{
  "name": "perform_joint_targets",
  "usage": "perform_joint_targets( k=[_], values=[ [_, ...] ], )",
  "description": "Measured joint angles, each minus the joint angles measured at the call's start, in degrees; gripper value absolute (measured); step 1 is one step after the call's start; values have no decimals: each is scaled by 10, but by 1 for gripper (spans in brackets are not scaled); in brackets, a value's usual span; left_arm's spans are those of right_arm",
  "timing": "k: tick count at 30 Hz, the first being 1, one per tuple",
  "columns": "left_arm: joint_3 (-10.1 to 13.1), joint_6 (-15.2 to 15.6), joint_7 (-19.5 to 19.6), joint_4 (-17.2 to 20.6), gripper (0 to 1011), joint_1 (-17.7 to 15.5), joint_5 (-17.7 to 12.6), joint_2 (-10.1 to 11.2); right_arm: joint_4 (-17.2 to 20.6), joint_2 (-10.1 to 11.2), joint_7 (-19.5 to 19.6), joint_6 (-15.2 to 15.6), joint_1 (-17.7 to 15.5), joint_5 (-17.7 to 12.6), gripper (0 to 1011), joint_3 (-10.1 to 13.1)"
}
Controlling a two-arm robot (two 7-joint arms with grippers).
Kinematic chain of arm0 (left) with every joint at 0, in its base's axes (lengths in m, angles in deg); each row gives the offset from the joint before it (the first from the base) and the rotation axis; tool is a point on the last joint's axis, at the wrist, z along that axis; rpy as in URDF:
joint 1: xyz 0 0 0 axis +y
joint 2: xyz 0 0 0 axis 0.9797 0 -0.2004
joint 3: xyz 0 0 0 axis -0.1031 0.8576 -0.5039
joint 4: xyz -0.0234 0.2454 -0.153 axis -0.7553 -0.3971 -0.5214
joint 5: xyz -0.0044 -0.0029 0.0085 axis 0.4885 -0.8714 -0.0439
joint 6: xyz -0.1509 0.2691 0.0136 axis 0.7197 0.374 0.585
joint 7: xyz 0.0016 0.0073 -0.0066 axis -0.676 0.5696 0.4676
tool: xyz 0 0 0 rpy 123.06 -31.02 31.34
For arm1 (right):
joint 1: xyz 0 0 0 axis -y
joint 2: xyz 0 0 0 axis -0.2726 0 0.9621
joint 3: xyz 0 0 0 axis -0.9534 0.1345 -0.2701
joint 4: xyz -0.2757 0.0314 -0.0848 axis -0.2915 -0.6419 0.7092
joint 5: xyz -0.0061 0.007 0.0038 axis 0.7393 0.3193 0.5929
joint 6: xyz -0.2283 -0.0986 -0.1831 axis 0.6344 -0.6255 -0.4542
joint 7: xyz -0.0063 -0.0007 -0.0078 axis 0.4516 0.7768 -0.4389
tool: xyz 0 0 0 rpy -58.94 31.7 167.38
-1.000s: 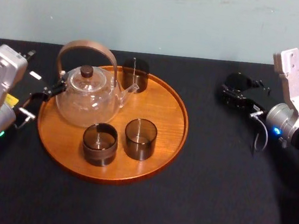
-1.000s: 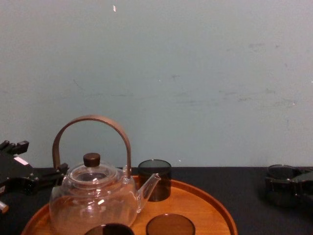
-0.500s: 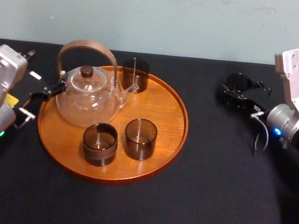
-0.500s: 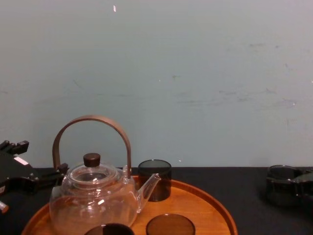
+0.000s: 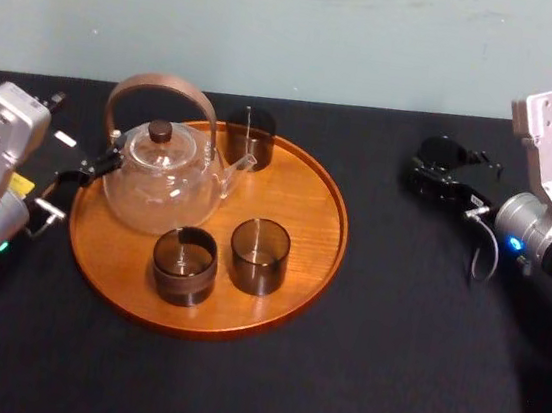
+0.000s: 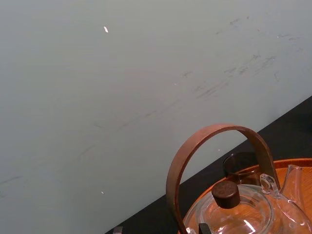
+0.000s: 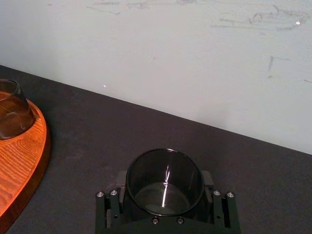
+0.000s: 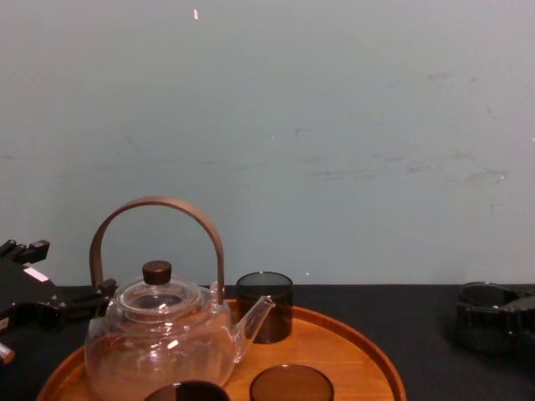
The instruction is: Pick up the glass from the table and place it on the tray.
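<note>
One glass [image 7: 165, 197] is clamped in the right gripper [image 7: 164, 176]; tbh it could get clipped on the rim of the tray [image 5: 341, 237] if carried low. The left gripper [image 5: 87, 171] is parked by the teapot [image 5: 162, 188].

Ahead of the right gripper [image 5: 441, 176] I see a plain pale blue-green wall [image 8: 334, 125], scuffed with faint grey scratches and one small white fleck high up. It meets the far edge of the matte black table [image 5: 388, 361] that lies under the gripper. The light is soft and even.

tray [image 5: 312, 201] rt side bare, teapot [image 5: 163, 181] blocks left
</note>
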Motion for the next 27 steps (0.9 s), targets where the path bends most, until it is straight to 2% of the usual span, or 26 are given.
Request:
perform_joint_targets(
  k=[7, 14, 27],
  values=[
    [0, 0, 0, 0, 1010, 0, 0, 0, 38, 7, 3, 9, -16, -4, 904, 4],
    [0, 0, 0, 0, 1009, 0, 0, 0, 93, 14, 3, 22, -38, -9, 904, 3],
    [0, 0, 0, 0, 1009, 0, 0, 0, 162, 21, 0, 37, -60, -15, 904, -15]
  ],
)
